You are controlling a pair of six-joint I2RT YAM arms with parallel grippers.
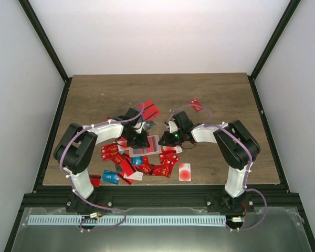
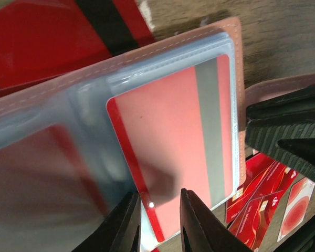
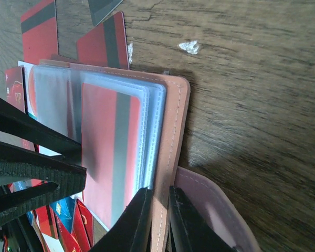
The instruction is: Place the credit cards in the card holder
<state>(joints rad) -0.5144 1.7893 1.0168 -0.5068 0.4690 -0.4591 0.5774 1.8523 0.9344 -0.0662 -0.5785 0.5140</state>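
The card holder (image 1: pixel 147 145) lies open among the cards, showing a tan cover (image 2: pixel 240 105) (image 3: pixel 174 121) and clear sleeves. A red credit card with a grey stripe (image 2: pixel 173 142) (image 3: pixel 102 152) sits partly inside the front sleeve, its lower corner sticking out. My left gripper (image 1: pixel 138 137) (image 2: pixel 158 194) hovers right over that corner, jaws a narrow gap apart and pinching nothing. My right gripper (image 1: pixel 166 139) (image 3: pixel 158 190) is shut on the holder's tan cover edge. More red credit cards (image 1: pixel 147 167) lie scattered in front.
A white card with a red dot (image 1: pixel 184 171) lies front right, a blue card (image 1: pixel 109 176) front left. Red cards (image 1: pixel 149 111) (image 1: pixel 196 105) lie behind the grippers. A pink flap of the holder (image 3: pixel 215 205) curls up beside the right jaws. Black frame rails border the table.
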